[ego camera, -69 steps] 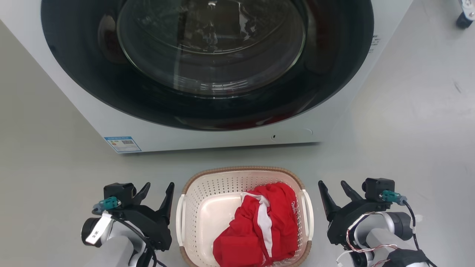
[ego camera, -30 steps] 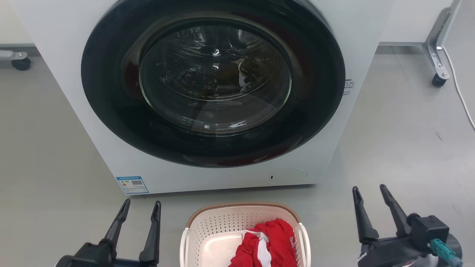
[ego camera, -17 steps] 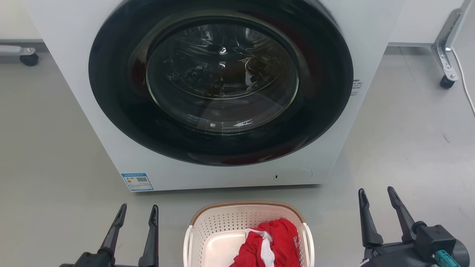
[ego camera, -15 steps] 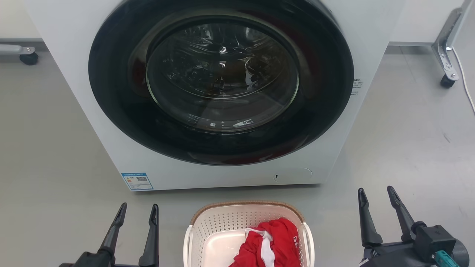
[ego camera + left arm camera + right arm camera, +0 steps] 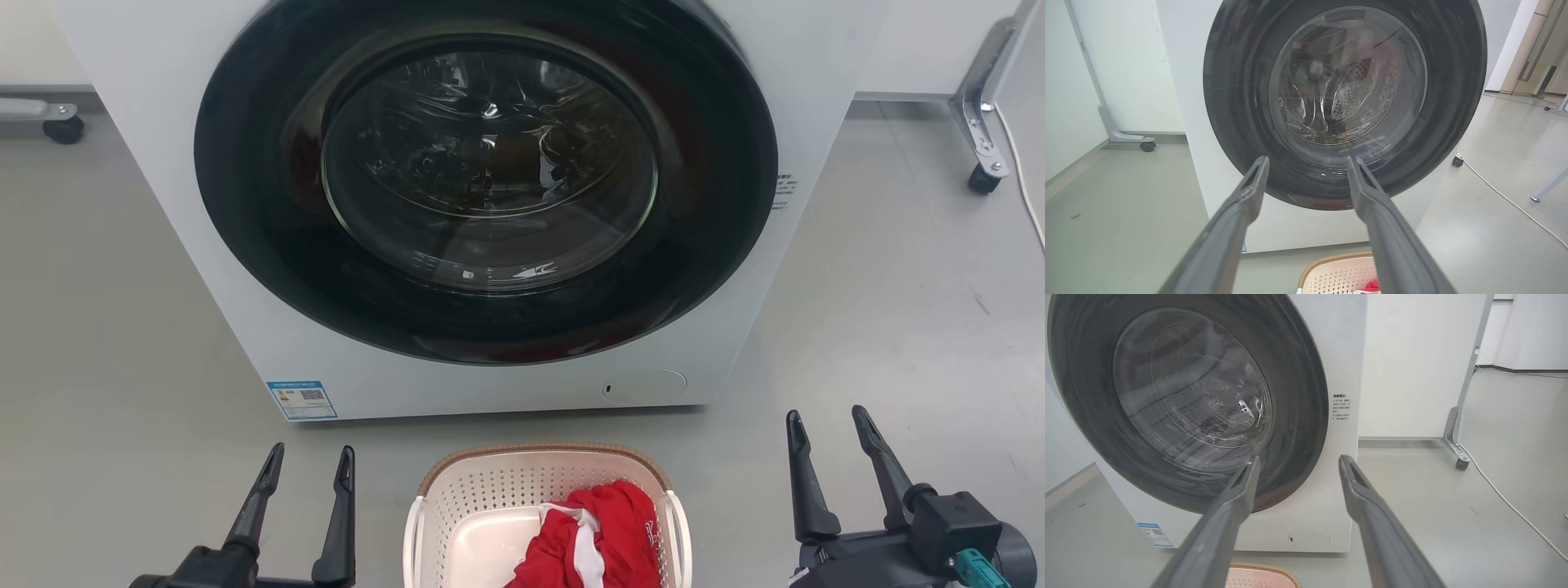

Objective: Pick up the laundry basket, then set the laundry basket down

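Cream plastic with a brown rim: the laundry basket (image 5: 490,498) sits on the floor before the washing machine (image 5: 122,180). It lies between the left claw (image 5: 313,451) and the right claw (image 5: 824,415), both spread open and empty. 1 handle faces each claw, and the left looks nearer.

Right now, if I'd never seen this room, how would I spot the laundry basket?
Find the big white washing machine with the round dark door. On the grey floor just in front of it sits the laundry basket, low and cream-white. It is the only thing with holey walls, a brown woven-look rim and a red garment inside.
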{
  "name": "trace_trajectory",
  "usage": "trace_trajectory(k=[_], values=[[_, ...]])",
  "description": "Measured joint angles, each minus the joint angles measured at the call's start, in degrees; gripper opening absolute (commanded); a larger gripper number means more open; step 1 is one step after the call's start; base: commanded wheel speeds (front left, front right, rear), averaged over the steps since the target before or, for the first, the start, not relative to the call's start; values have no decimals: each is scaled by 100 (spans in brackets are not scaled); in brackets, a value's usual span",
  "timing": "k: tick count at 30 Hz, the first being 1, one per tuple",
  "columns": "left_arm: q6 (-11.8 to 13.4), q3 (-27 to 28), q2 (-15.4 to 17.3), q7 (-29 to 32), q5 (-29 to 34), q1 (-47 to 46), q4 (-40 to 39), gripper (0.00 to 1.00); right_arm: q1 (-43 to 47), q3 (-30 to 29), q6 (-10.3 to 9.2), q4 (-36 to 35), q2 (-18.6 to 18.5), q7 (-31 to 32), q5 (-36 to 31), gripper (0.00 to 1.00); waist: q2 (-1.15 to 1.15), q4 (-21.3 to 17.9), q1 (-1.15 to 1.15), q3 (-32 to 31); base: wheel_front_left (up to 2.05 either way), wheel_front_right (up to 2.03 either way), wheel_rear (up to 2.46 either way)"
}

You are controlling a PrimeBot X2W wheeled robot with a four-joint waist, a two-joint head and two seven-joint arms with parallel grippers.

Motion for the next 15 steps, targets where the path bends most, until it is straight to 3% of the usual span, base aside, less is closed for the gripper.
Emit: trace_trajectory(k=[15], values=[[0,54,-49,316,111,86,-52,100,87,-71,0,-222,70,314,-111,100,0,45,0,-42,0,0,0]])
